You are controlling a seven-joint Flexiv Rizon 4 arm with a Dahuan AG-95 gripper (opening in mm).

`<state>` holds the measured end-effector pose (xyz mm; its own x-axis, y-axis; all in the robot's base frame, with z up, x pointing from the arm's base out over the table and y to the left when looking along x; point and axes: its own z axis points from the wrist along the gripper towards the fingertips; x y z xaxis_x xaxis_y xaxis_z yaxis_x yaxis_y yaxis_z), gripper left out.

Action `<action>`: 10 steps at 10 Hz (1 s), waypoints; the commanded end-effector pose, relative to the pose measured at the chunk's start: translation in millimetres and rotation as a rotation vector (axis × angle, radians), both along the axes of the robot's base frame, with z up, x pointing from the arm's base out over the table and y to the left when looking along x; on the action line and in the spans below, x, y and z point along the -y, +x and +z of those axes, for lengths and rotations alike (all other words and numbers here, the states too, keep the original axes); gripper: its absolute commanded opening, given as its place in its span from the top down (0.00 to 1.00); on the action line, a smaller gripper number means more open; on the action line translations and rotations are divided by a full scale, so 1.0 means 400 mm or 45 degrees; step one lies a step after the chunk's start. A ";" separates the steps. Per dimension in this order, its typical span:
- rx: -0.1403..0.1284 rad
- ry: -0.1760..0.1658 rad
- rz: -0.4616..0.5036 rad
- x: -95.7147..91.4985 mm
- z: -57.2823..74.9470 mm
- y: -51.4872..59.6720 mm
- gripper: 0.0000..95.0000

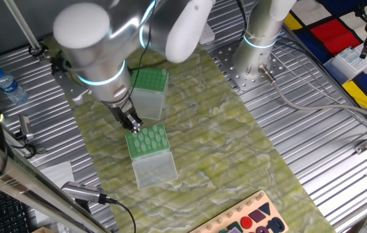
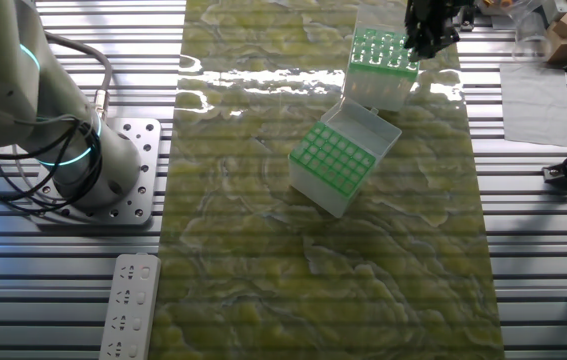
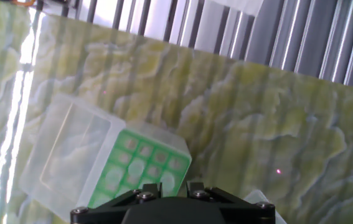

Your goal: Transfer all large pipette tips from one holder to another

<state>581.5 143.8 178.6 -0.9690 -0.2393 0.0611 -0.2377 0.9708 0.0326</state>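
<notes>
- Covering the middle of the ribbed metal counter [image 1: 312, 129], a green and yellow marbled mat [image 1: 215, 136] was seen, and both tip boxes were carried on it.
- The grey robot arm [image 1: 105, 45] was bent over the mat in one fixed view, with a lit ring around its wrist.
- A second arm base [image 1: 264, 29] was mounted on a bolted plate at the far edge of the mat.
- The nearer green-topped box [image 1: 148, 144] was placed with its clear lid folded open and lying on the mat just beside it; pale spots were visible in several holes of its grid, taken to be the large pipette tips [image 1: 145, 139], and they could be made out singly.
- The farther green-topped box [image 1: 149, 83] was set near the first, partly hidden behind the arm, and its holes looked empty.
- The gripper [image 1: 131, 123] was held at the back edge of the nearer box's grid, fingers pointed down; in the hand view the same grid was seen right under the hand.
- Whether the jaws were open or closed could not be told, since the fingertips were too small and dark in the fixed views and cut off in the hand view.
- A white power strip [image 2: 131, 305] was laid on the counter well apart from the boxes.
- A water bottle [image 1: 8, 86] was standing near the counter's edge.
</notes>
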 end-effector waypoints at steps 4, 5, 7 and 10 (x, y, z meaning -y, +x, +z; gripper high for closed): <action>0.029 -0.004 -0.012 -0.008 -0.035 0.010 0.80; 0.036 -0.004 -0.027 -0.011 -0.044 0.010 0.80; 0.038 -0.001 -0.066 -0.012 -0.051 0.011 0.80; 0.036 0.009 -0.115 -0.012 -0.054 0.010 0.80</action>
